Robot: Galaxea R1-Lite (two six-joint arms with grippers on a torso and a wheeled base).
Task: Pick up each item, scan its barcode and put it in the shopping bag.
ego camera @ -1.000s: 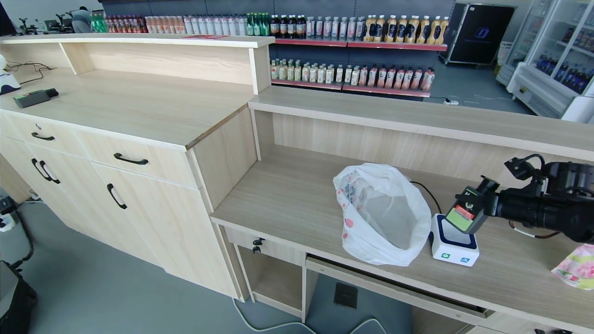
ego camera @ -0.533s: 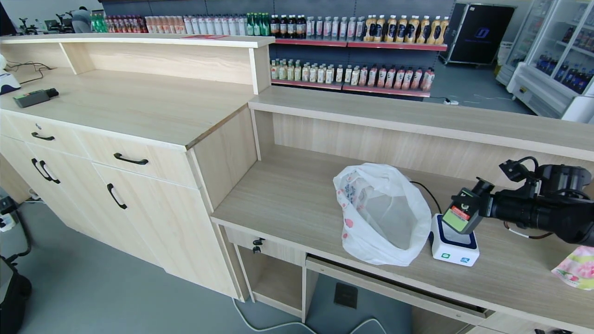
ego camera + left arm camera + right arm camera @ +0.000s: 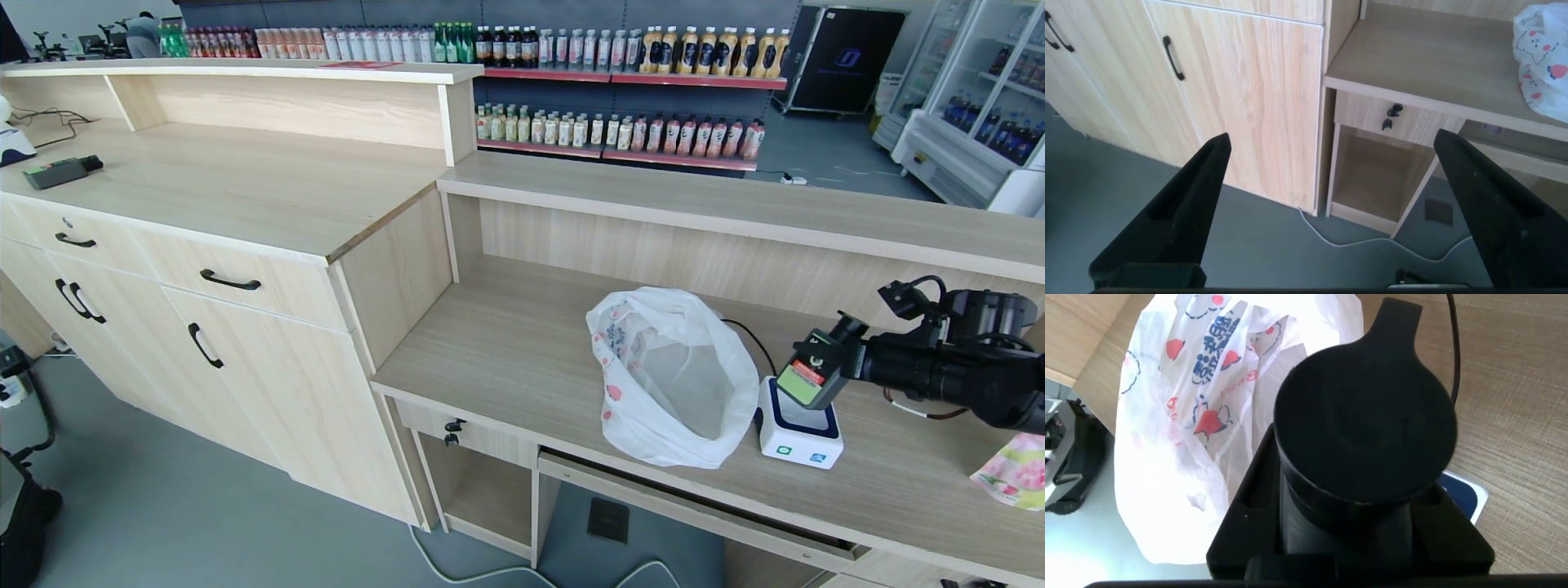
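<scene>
Wooden counter [image 3: 522, 343]. White shopping bag [image 3: 669, 384] on it, mouth open. Scanner [image 3: 796, 441] just beside bag. Right gripper [image 3: 834, 359] clamped on green-labelled item [image 3: 808, 382], just above scanner. Left gripper [image 3: 1331, 139] spread wide, empty.

pink packet [image 3: 1011, 480] cut off, scanner [image 3: 1463, 498] mostly hidden

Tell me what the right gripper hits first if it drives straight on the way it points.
Likely the white plastic shopping bag: the right gripper, shut on a small green-and-red item above the white, blue-topped scanner, points toward the bag's side. Depth is unclear; the scanner could come first.
</scene>
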